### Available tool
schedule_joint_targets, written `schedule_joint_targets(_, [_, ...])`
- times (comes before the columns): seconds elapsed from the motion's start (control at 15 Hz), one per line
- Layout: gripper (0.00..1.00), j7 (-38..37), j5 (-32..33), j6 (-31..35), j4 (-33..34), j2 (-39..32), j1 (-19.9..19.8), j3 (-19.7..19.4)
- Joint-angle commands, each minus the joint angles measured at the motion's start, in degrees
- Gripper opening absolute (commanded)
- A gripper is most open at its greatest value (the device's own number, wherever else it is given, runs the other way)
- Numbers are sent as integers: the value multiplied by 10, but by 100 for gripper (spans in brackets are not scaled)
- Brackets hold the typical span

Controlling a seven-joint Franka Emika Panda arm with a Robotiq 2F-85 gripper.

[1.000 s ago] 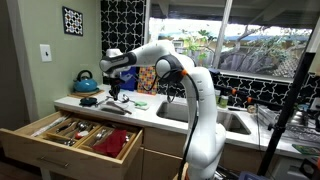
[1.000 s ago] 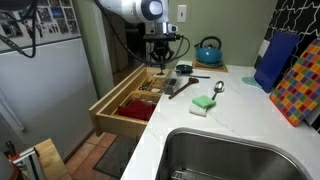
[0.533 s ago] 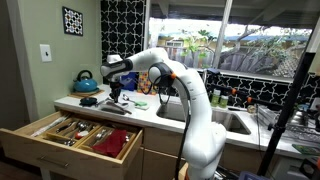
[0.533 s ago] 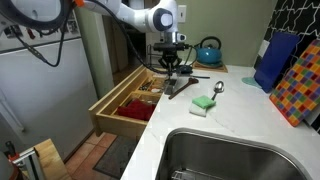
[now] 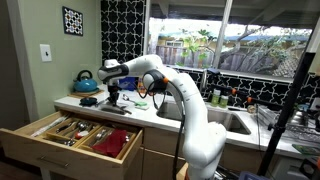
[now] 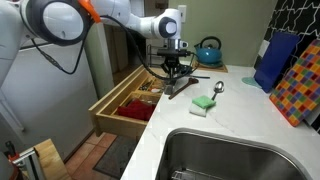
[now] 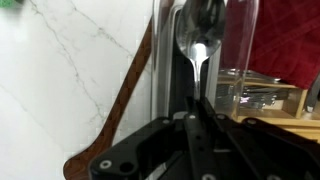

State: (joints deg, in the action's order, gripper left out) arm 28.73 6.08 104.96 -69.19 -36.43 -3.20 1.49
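Moved on from above the drawer (image 6: 110, 122), the arm now hangs just past the drawer's far edge, over the bench (image 6: 245, 130). Its fingers (image 7: 193, 118) stand narrow, tips drawn together on the handle of a metal spoon (image 7: 199, 35), whose bowl juts out beyond them. In the wrist view the spoon sits over the line where the bench meets the drawer. A wooden handle (image 7: 125, 100) lies on the bench beside it, on the side away from the drawer. A black spatula (image 6: 182, 88) lies a little farther from the drawer, and a green sponge (image 6: 203, 103) farther still. The spoon looks light, stiff and slick. A pinch on the flat of the handle, near its middle, would suit it, since a hold near the end would likely let it swing.
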Motion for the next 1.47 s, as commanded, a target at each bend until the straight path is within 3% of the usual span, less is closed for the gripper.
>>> schedule_joint_targets(0.0, [6, -4, -2, -28, 53, -37, -3, 4])
schedule_joint_targets(0.4, [11, -7, -14, -20, 78, -59, -5, 11])
schedule_joint_targets(0.6, [8, -8, -14, -13, 81, -65, -5, 11])
schedule_joint_targets(0.67, [14, -10, -14, -14, 81, -66, -5, 11])
schedule_joint_targets(0.73, [34, -10, -13, -13, 81, -65, -5, 11])
schedule_joint_targets(0.93, [56, -12, -14, -6, 79, -58, -5, 11])
schedule_joint_targets(1.2, [78, -11, -16, 1, 85, -49, -4, 14])
schedule_joint_targets(1.27, [33, -13, -16, 2, 86, -49, -4, 14])
schedule_joint_targets(1.4, [28, -15, -17, 1, 90, -50, -5, 14])
